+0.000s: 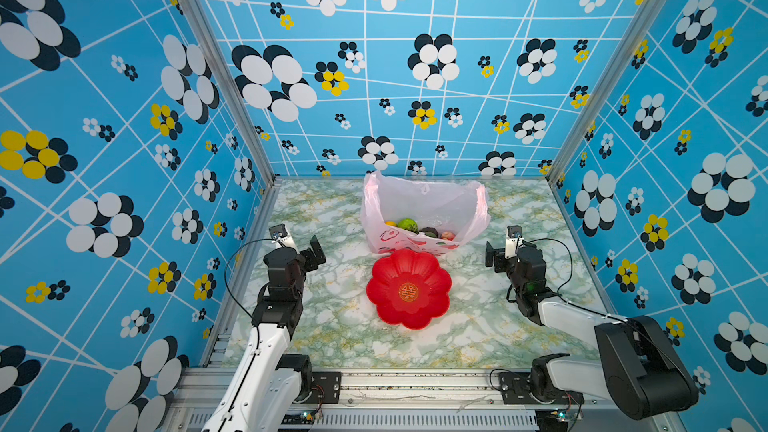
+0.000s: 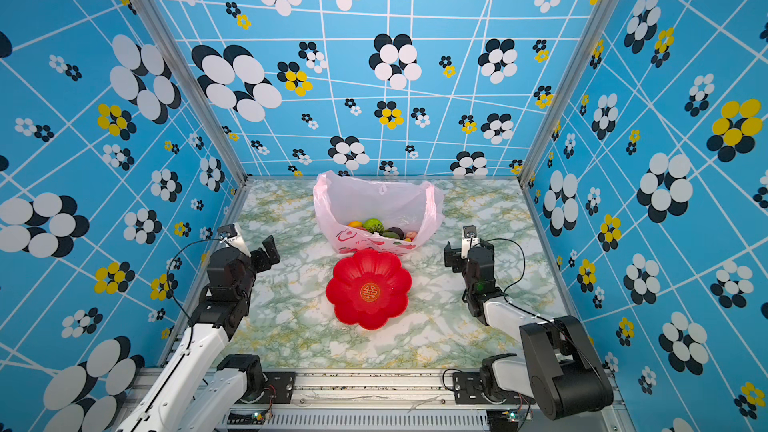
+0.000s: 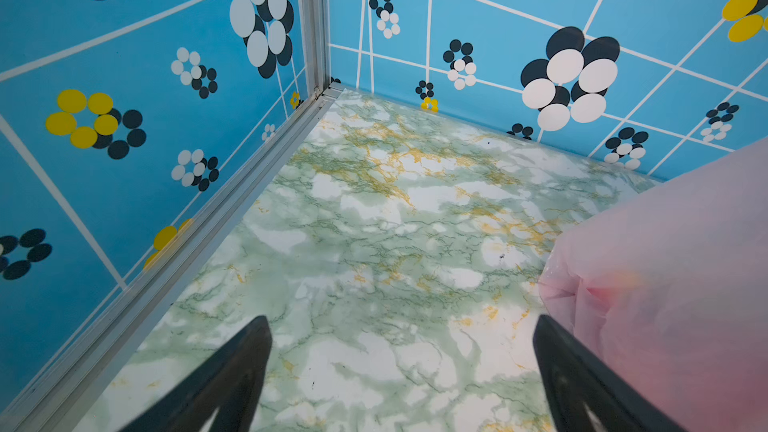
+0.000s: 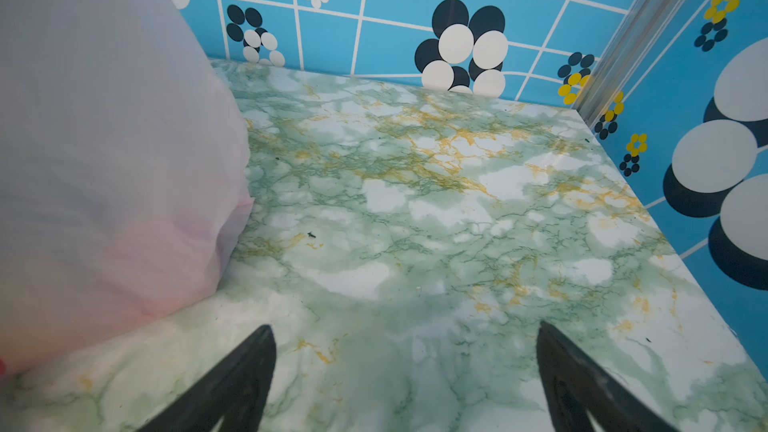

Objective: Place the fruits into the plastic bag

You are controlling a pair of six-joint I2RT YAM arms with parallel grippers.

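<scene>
The plastic bag (image 1: 419,199) stands open at the back middle of the worktop (image 1: 332,326), mouth upward, and both top views look down into it. The fruits (image 1: 419,229) lie bunched at its bottom, behind a low front wall with red print. From left to right there is an orange-yellow fruit (image 1: 390,223), a bumpy green fruit (image 1: 408,225), a dark fruit (image 1: 429,231) and a reddish fruit (image 1: 446,236). Whether more lie under them cannot be told. Just in front of the bag sits a red flower-shaped plate (image 1: 386,276) with a gold emblem at its centre, its back edge at the foot of the bag.

The left fingers (image 1: 313,253) hang over the worktop to the left of the bag, near it but apart. In the left wrist view they are spread wide with only marbled surface between them, and the bag's pink side (image 3: 673,268) rises close by one of them. The right fingers (image 1: 494,259) hang to the right of the bag. They too are spread wide and hold nothing, and the bag's pale wall (image 4: 104,160) fills one side of the right wrist view
</scene>
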